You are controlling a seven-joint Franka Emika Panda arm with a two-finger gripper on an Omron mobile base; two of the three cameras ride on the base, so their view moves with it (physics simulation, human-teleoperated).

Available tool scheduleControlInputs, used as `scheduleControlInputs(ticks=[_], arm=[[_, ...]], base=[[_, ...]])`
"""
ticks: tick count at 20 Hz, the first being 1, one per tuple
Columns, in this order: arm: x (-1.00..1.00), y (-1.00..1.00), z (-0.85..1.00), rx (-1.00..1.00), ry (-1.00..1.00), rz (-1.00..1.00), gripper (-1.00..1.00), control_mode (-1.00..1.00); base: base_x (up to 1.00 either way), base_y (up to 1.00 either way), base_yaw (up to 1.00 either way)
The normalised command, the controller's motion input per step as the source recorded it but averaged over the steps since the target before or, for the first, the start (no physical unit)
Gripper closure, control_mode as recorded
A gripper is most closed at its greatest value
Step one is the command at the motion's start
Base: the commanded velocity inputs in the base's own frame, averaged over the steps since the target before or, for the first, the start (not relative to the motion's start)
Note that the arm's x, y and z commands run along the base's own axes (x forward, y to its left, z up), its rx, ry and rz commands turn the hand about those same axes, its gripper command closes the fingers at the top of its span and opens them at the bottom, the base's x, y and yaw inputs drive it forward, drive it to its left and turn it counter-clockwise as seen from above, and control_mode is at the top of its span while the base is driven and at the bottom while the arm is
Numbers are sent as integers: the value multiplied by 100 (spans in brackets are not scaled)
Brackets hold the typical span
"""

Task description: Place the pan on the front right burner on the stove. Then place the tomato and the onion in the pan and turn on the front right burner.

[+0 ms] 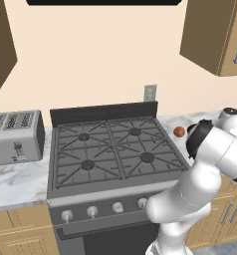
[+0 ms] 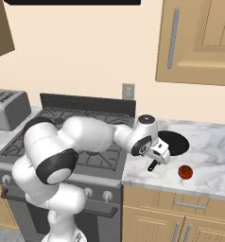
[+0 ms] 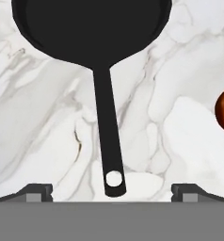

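The arm reaches right of the stove (image 1: 115, 149) and holds the gripper (image 2: 158, 158) over the marble counter (image 2: 209, 146), pointing down. In the hand view the two fingertips (image 3: 36, 192) sit far apart at the bottom corners with nothing between them but the handle end below, so the jaws stand wide open and grip nothing.

The pan (image 3: 92, 28) lies on the counter just right of the stove, its long handle running toward the gripper and ending in a hanging hole midway between the fingertips. In the right base view the pan (image 2: 177, 142) shows as a black round just behind the hand.

The tomato (image 2: 185, 172) rests on the counter near the front edge, right of the gripper and clear of the pan. The onion (image 1: 178, 131) sits on the counter just beside the stove's right rear corner. The front right burner (image 1: 147, 157) is bare, and the knobs (image 1: 92, 211) line the stove front. A toaster (image 1: 16, 135) stands on the counter left of the stove.
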Motion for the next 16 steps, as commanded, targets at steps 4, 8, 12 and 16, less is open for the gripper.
scheduleControlInputs(ticks=[4, 8, 12, 16], arm=[[9, -6, -9, 0, 0, 4, -100, -100], [1, -13, -9, 0, 0, 3, -100, -100], [0, -10, -9, 0, 0, 2, -100, -100], [0, -6, -19, 0, 0, 3, -100, -100]], base=[[0, 0, 0], [0, 0, 0], [0, 0, 0], [0, 0, 0]])
